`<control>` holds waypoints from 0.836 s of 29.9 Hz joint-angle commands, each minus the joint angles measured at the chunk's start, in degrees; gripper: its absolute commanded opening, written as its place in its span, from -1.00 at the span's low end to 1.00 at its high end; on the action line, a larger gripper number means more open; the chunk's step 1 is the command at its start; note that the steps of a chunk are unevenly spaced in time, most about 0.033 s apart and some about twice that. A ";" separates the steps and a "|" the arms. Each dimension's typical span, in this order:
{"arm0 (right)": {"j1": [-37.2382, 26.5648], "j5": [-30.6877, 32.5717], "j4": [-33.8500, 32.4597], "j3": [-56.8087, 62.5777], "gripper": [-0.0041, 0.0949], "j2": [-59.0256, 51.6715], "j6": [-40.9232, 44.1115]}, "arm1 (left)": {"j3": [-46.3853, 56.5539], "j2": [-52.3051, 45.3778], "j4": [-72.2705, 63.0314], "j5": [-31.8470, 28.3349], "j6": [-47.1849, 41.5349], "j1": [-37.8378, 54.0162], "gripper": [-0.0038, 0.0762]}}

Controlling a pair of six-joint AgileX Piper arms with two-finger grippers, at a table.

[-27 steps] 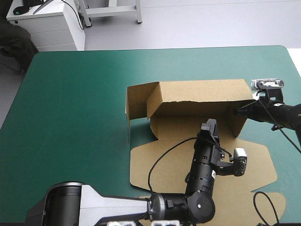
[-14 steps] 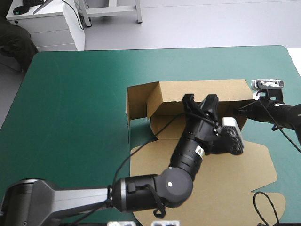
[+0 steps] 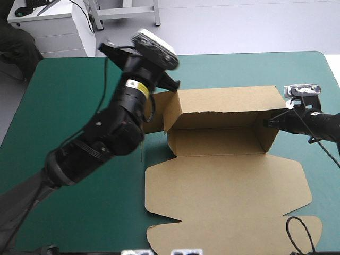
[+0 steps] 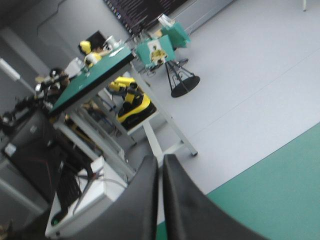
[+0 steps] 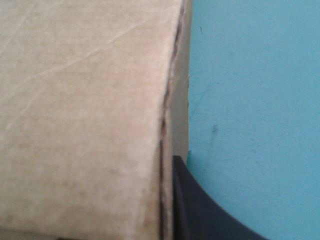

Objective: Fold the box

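– Where's the box sitting?

– On the right half of the teal-green cover, with its long axis running left to right across the table. The back wall is up, and the lid lies flat toward the near edge.

– And the arms?

– The right gripper is at the right end wall. From its wrist I see one black finger pressed to the wall's outer face. The other is hidden by the board, so I'd say it's clamped on that wall, though I can't swear to it.

– The left one?

– The left gripper is pinched closed on nothing, raised high and aimed out at the room. The box lies below it and off to its right.

– So what's next?

– My guess is the left end flap, which is splayed outward. The left arm is much the nearer one, but it must come down and turn toward the flap.
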 commanded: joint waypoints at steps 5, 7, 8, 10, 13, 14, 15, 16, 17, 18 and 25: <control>1.95 2.71 1.88 -9.86 -0.92 -2.30 6.27 | -2.01 -8.34 -16.82 -3.97 9.78 17.29 -0.87; 4.98 2.98 -1.34 -12.40 -0.92 -2.08 9.69 | -2.01 -9.10 -20.81 -3.97 10.98 21.76 -0.87; 6.80 2.98 -3.76 -13.57 -0.92 -2.04 12.30 | -2.01 -9.51 -23.43 -3.86 12.58 24.25 -0.87; 10.30 3.06 -9.80 -15.61 -0.92 -2.04 18.84 | -2.01 -9.75 -28.34 -3.74 15.21 29.36 -0.87; 15.65 5.35 -19.41 -19.14 -0.92 -2.04 29.21 | -2.01 -10.07 -35.84 -3.74 18.82 36.18 -0.87; 17.33 6.36 -22.16 -20.22 -0.92 -2.04 31.30 | -2.01 -10.07 -38.58 -3.74 20.19 38.00 -0.87; 18.85 8.04 -24.40 -21.91 -0.92 -1.95 33.98 | -2.01 -10.07 -41.25 -3.74 22.20 40.53 -0.87; 20.14 9.32 -25.98 -23.10 -0.92 -1.55 35.49 | -2.01 -10.07 -44.00 -3.74 23.49 42.11 -0.87; 20.95 10.81 -26.76 -24.64 -0.92 -1.35 36.64 | -2.01 -10.07 -46.31 -3.74 24.64 43.61 -0.87; 21.80 13.19 -27.17 -26.28 -0.92 -0.62 38.06 | -1.90 -10.07 -49.76 -3.62 26.46 45.73 -0.87; 22.25 26.45 -27.29 -35.57 -0.92 5.31 41.45 | -0.54 -10.07 -57.84 -1.08 30.61 53.94 -0.87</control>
